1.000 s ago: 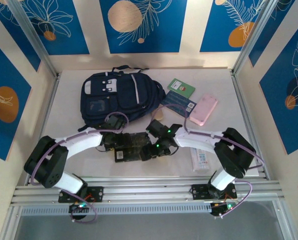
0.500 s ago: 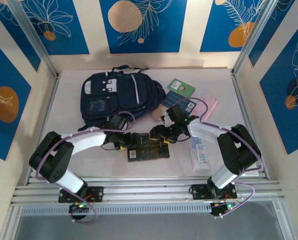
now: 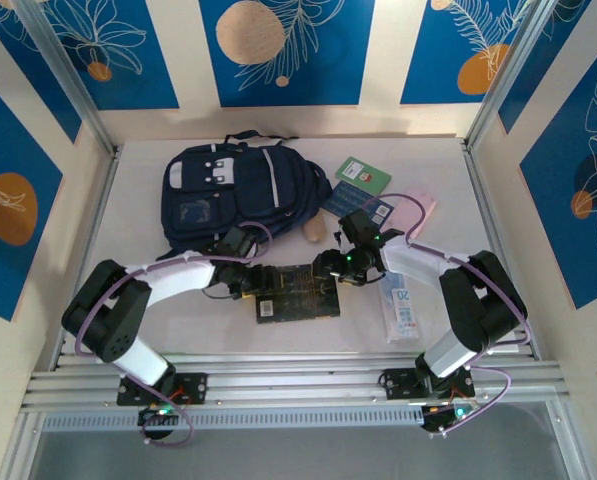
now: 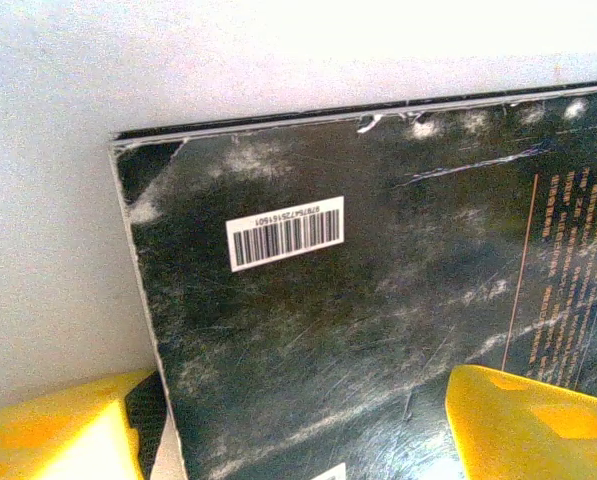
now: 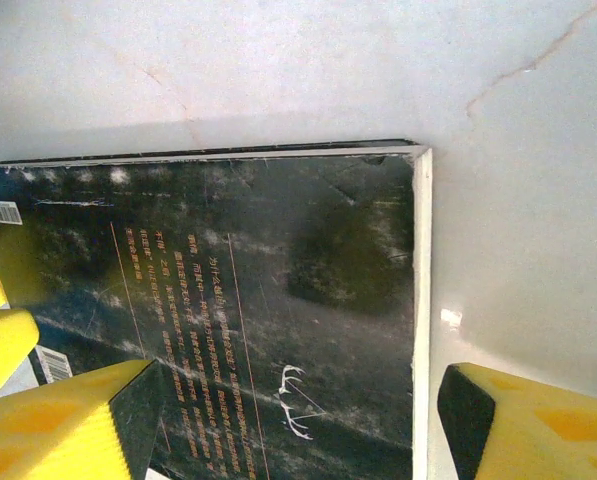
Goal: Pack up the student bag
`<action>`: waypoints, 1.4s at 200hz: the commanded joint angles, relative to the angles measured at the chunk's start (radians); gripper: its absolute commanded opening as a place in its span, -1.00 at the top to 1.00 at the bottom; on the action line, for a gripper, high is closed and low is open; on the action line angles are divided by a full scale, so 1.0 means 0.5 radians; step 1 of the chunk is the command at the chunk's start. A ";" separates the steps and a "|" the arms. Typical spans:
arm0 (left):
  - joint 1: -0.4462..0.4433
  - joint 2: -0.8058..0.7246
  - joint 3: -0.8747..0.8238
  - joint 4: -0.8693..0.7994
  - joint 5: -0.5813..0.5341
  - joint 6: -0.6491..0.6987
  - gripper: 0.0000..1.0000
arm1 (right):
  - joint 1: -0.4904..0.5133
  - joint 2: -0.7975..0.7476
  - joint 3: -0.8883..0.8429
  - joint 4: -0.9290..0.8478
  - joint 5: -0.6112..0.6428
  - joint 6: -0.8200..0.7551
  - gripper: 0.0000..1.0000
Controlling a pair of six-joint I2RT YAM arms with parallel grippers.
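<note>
Just beyond left end effector (image 3: 252,284) and right end effector (image 3: 329,272), both wide: student bag (image 3: 233,190).

We hold L arm (image 3: 173,276) & R arm (image 3: 428,264) reaching inward, low, wrists pitched down. L gripper (image 3: 252,283) sits near R gripper (image 3: 328,268), tips facing each other. Both jaws spread wide; L fingers (image 4: 63,430) & R fingers (image 5: 68,425) yellow, well apart.

Black book (image 3: 296,292), navy student bag (image 3: 233,195)
The book is wearing a white barcode label (image 4: 284,232), the student bag white stripes.
</note>
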State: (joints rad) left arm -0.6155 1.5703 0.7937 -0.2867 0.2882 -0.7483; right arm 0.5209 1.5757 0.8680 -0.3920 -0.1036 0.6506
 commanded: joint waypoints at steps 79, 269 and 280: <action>-0.054 0.111 0.090 0.121 0.137 0.045 -0.36 | 0.079 -0.067 -0.013 0.109 -0.360 -0.027 -0.13; -0.057 0.076 0.025 0.096 0.139 0.012 -0.31 | -0.129 -0.160 -0.509 0.513 -0.859 0.277 0.36; -0.058 0.071 0.028 0.089 0.136 0.012 -0.31 | -0.119 -0.215 -0.483 0.406 -0.796 0.234 0.37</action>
State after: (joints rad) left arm -0.6155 1.5871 0.8162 -0.3225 0.2798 -0.7452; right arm 0.4442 1.5253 0.6155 -0.1226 -0.4889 0.7849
